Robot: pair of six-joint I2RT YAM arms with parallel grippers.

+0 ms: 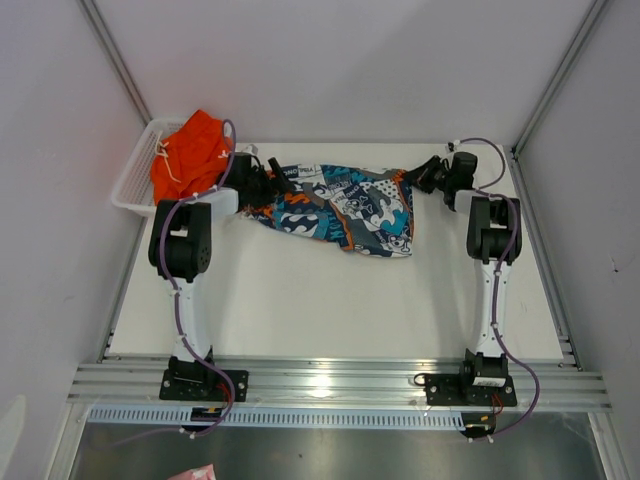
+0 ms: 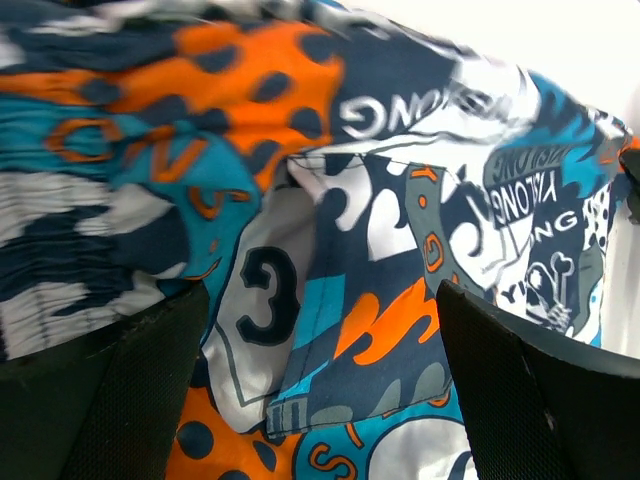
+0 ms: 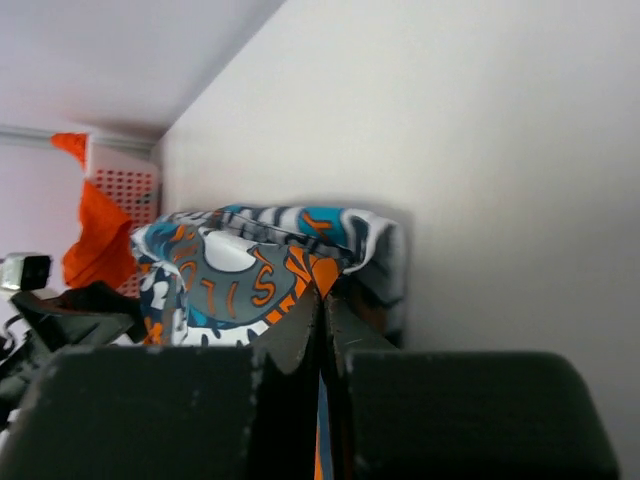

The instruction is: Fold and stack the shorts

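Observation:
The printed shorts (image 1: 345, 210), in blue, teal, orange and white, lie spread across the far middle of the table. My left gripper (image 1: 272, 183) is at their left end. In the left wrist view it (image 2: 322, 300) is open, with the printed cloth (image 2: 380, 200) spread between and under the fingers (image 2: 130, 390). My right gripper (image 1: 418, 178) is shut on the shorts' right corner. The right wrist view shows it (image 3: 322, 300) pinching the cloth (image 3: 240, 260). The plain orange shorts (image 1: 190, 150) sit heaped in the basket and also show in the right wrist view (image 3: 95, 235).
The white mesh basket (image 1: 135, 175) stands at the far left corner of the table, also seen in the right wrist view (image 3: 125, 185). Walls close in the back and both sides. The white table (image 1: 330, 300) has a metal rail along its near edge.

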